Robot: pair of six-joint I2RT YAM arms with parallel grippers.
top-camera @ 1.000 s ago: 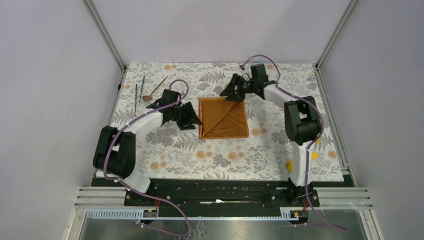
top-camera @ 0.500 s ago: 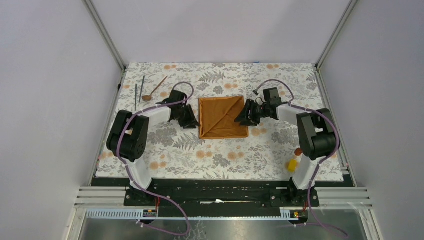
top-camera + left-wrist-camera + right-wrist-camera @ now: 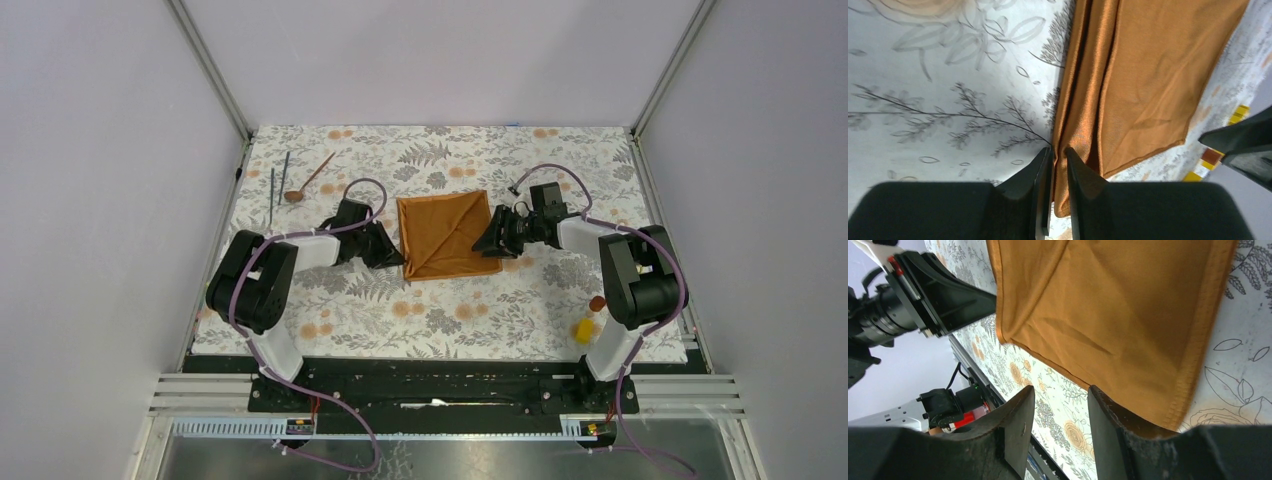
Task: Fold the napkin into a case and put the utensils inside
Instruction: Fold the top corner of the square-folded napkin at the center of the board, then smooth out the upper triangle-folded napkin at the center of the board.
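Observation:
The rust-orange napkin (image 3: 445,235) lies on the floral tablecloth (image 3: 440,310), folded with a diagonal crease. My left gripper (image 3: 395,255) is at its near left corner. In the left wrist view the left gripper (image 3: 1058,152) is shut on a bunched fold of the napkin (image 3: 1148,75). My right gripper (image 3: 490,243) sits at the near right corner. In the right wrist view the right gripper (image 3: 1060,400) is open, one finger over the napkin (image 3: 1118,310) edge and only tablecloth in its gap. The utensils lie far left: a copper spoon (image 3: 310,178) and two dark rods (image 3: 272,190).
Small yellow and brown blocks (image 3: 583,325) sit by the right arm's base. The enclosure's frame posts and walls border the tablecloth on the left, the right and at the back. The left gripper's black body (image 3: 943,295) shows across the napkin in the right wrist view.
The right gripper came from the napkin's far right corner down to its near right corner. The left gripper moved to the near left corner and closed on the cloth, skewing the near edge.

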